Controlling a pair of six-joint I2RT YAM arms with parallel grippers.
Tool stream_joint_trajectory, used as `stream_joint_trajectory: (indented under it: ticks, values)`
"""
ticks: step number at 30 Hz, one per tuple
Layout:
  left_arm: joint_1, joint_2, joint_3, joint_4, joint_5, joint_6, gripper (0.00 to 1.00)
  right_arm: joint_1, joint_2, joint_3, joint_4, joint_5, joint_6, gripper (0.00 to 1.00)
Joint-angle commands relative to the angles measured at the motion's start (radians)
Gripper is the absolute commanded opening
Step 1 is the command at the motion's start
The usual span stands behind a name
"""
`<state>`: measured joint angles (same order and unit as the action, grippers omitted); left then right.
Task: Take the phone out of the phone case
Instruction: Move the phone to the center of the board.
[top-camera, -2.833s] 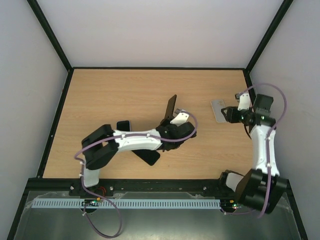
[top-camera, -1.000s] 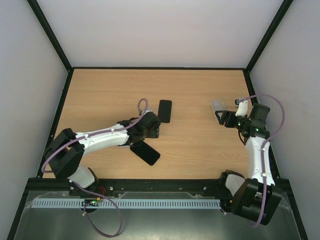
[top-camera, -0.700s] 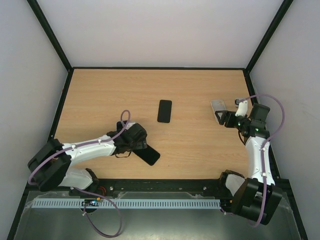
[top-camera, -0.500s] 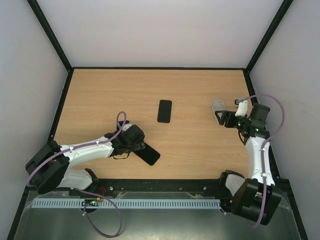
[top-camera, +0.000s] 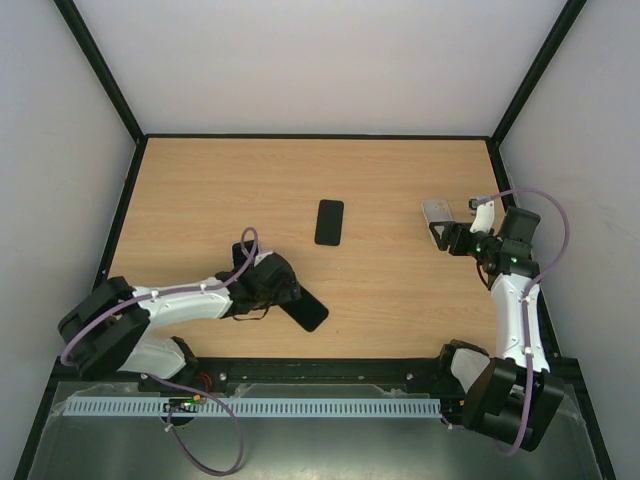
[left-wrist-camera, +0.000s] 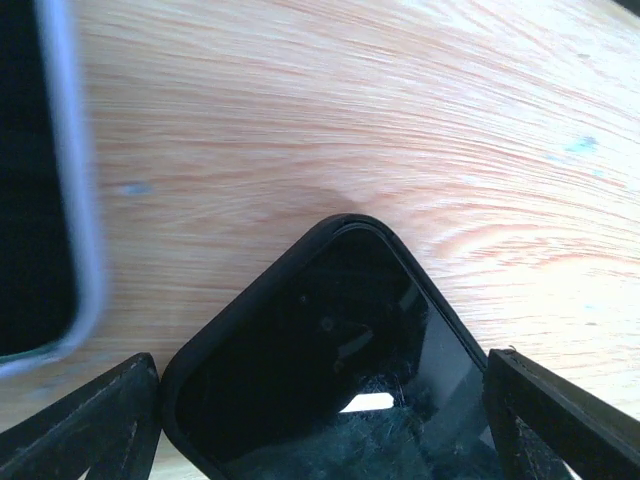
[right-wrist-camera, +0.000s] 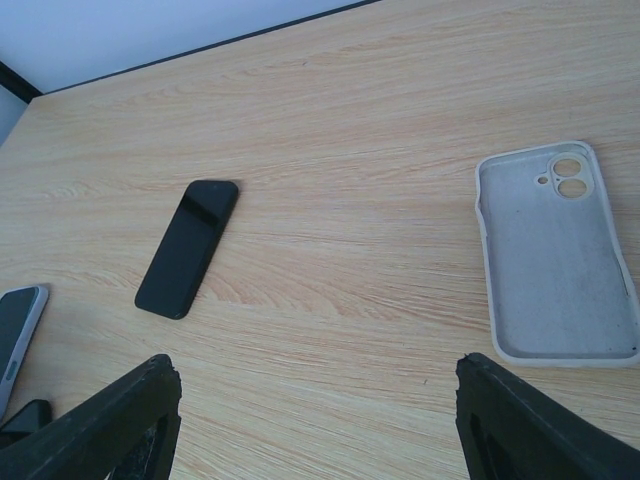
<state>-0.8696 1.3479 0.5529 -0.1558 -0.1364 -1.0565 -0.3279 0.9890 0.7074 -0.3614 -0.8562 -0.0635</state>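
Phone case (right-wrist-camera: 555, 265) lies empty, inside up, far right on table (top-camera: 400, 300). Phone (top-camera: 329, 222) lies flat mid-table, well apart from it, so extraction looks done w/ both set down separately. Right gripper (right-wrist-camera: 315, 400) hovers just near of case, jaws open, nothing btwn. Left arm stretched low along near-left. Left gripper (left-wrist-camera: 322, 360) jaws spread wide astride corner of 1 other black phone (top-camera: 312, 313); contact unclear.

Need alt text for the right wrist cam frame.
An empty pale phone case lies open side up on the wooden table at right, camera cutouts at its far end. A black phone lies left of centre, and a pale-rimmed phone is cut off at the left edge. The right gripper, open, frames the bottom corners.
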Motion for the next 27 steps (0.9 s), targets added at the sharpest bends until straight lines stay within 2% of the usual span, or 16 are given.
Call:
stream_joint_trajectory:
  ticks: [1,6,13,14,21,27]
  values:
    - [-0.066,0.095,0.031,0.107,0.104,-0.040,0.86,0.001,-0.009,-0.002,-0.001,-0.007,-0.012,0.73]
    - [-0.158,0.179,0.139,0.103,0.082,-0.072,0.85,0.001,-0.004,-0.001,-0.002,-0.007,-0.015,0.73]
    - [-0.229,0.128,0.155,-0.048,-0.012,-0.076,0.84,0.000,-0.006,0.000,-0.004,-0.001,-0.021,0.73]
    - [-0.243,0.126,0.155,-0.065,-0.016,-0.059,0.82,0.000,-0.005,0.001,-0.005,-0.004,-0.021,0.73]
    - [-0.366,0.209,0.185,-0.108,-0.049,0.114,0.49,0.000,-0.007,0.007,-0.015,-0.006,-0.030,0.73]
    - [-0.391,0.300,0.267,-0.109,-0.069,0.186,0.47,0.001,-0.016,0.006,-0.014,-0.003,-0.030,0.73]
